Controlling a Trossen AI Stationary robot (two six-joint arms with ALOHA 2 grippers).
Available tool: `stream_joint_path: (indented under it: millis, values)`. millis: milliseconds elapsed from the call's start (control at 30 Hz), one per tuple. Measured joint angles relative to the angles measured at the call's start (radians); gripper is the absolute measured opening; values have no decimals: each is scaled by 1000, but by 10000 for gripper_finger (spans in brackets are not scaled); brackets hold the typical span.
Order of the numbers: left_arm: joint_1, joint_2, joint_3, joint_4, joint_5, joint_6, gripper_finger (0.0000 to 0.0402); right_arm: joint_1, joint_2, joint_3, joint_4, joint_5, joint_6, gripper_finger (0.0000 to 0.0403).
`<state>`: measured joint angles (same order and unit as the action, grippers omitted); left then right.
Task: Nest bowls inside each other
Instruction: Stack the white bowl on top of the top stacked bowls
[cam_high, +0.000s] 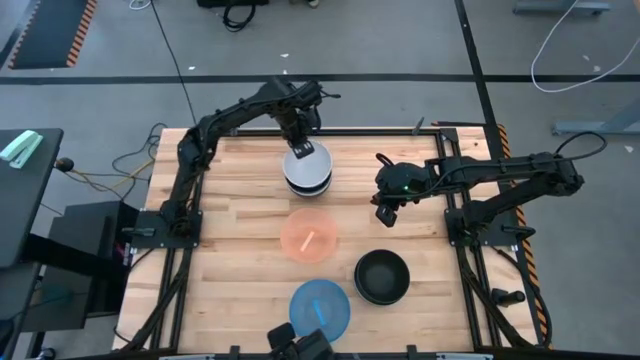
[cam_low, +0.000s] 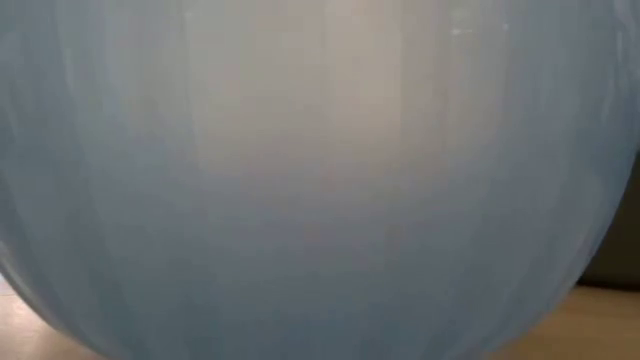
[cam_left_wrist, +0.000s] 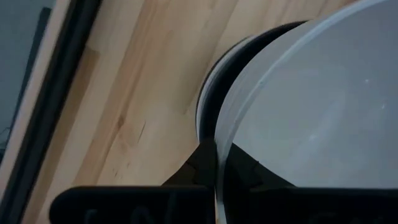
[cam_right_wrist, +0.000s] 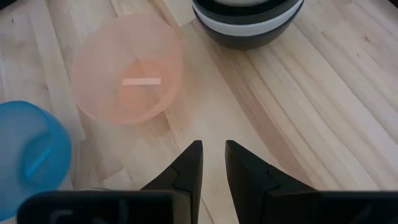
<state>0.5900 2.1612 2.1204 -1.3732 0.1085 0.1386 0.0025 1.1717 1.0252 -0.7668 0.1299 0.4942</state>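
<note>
A stack of nested bowls, black and white walls showing, stands at the table's far middle. My left gripper is shut on the light grey top bowl of that stack. A translucent salmon-pink bowl stands at the table's centre. A black bowl stands near right, and a blue bowl at the near edge fills the low view. My right gripper hovers right of the pink bowl, open a little and empty. My left gripper holds the light grey bowl by its rim on the far side, one finger inside the bowl and one outside. The fingers come from above, pointing down. The bowl sits over the black and white bowls; whether it rests fully in them I cannot tell.
Black frame rails run along the table's left and right edges. Bare wood lies to the left of the stack and of the pink bowl. A pale strip lies inside the pink bowl.
</note>
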Motion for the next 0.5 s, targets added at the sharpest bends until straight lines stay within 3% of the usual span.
stream_joint_path:
  millis: [500]
  values:
    - [-5,56,-1,-7,-26,-4,11,0,0,0,7,0,1,77]
